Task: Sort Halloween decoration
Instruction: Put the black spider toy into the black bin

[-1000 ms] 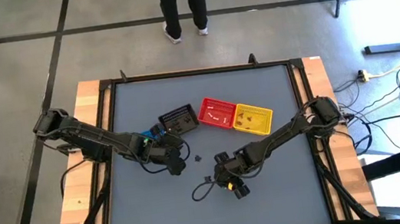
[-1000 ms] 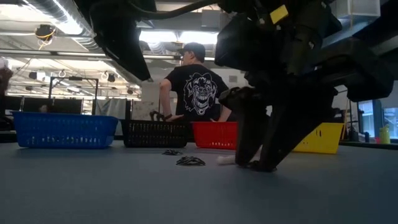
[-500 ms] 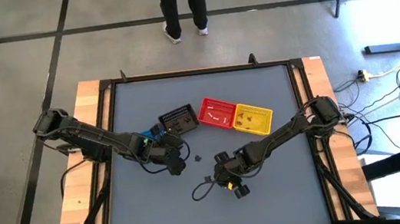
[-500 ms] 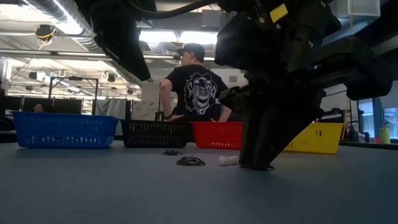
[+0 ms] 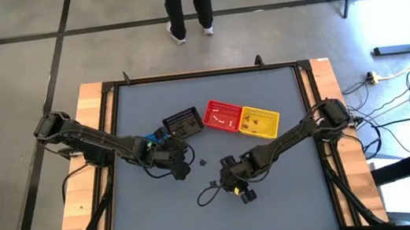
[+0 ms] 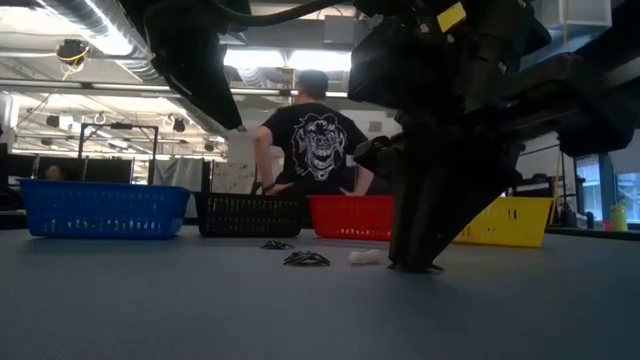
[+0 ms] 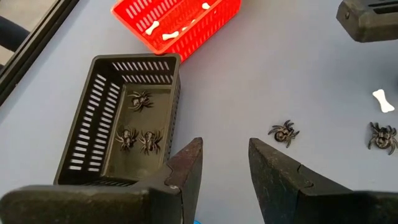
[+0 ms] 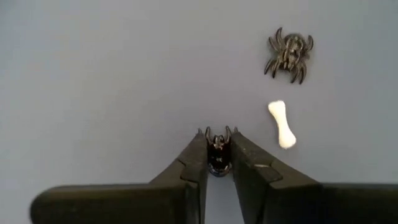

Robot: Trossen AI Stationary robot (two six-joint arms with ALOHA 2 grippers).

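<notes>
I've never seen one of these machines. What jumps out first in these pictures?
The right gripper, low on the table's middle, has pinched a tiny black spider between its fingers; a white bone and another spider lie loose beside it. Behind it, a black basket holds three spiders, with red and yellow baskets next along.

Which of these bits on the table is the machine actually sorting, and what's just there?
Job:
- loose spiders
- spider pinched in right tool
- white bone
- spiders in black basket
- bones in red basket

Just there:
- person
- floor cables
</notes>
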